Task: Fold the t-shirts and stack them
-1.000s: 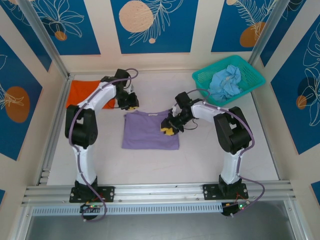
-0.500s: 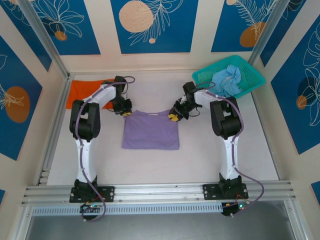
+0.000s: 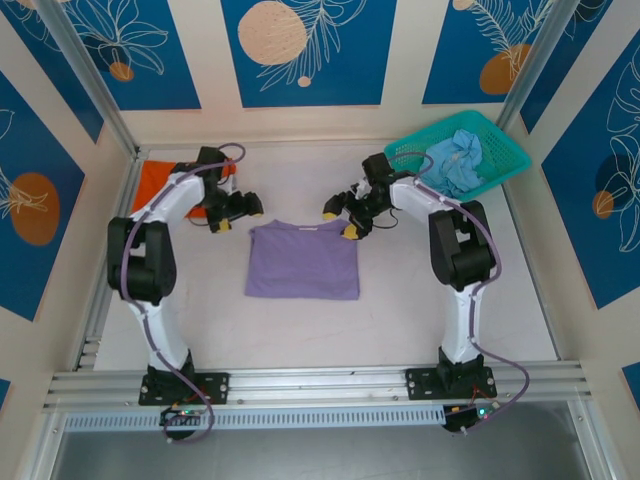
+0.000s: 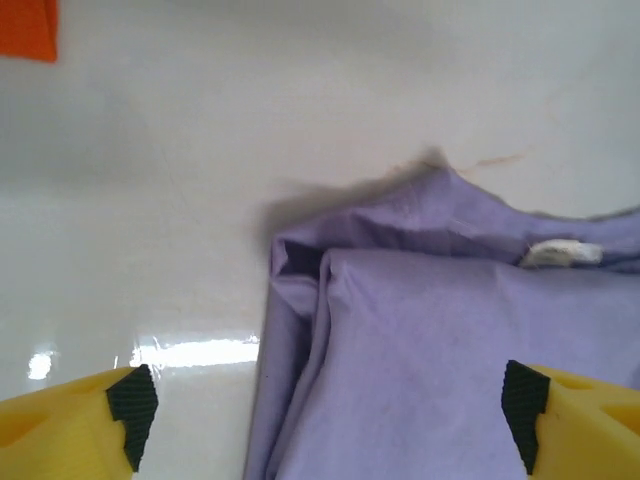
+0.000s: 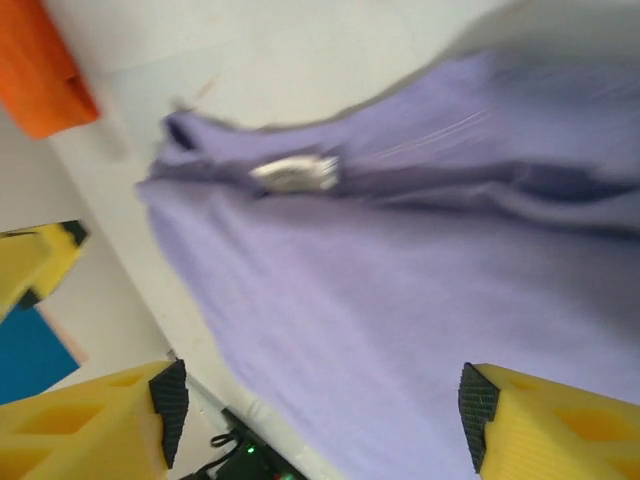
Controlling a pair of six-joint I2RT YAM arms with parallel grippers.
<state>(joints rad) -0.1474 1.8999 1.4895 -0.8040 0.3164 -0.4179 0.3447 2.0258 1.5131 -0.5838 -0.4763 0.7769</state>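
A folded lavender t-shirt [image 3: 302, 262] lies flat on the white surface [image 3: 420, 320], with the left pincer [image 3: 240, 214] and right pincer [image 3: 340, 222] both spread wide at its far corners.

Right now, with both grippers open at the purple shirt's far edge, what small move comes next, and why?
Probably lower both grippers to grip the far corners again. The left gripper and right gripper stand open and empty at the far corners of the purple shirt, which lies flat as a folded rectangle, so they can take hold of it there.
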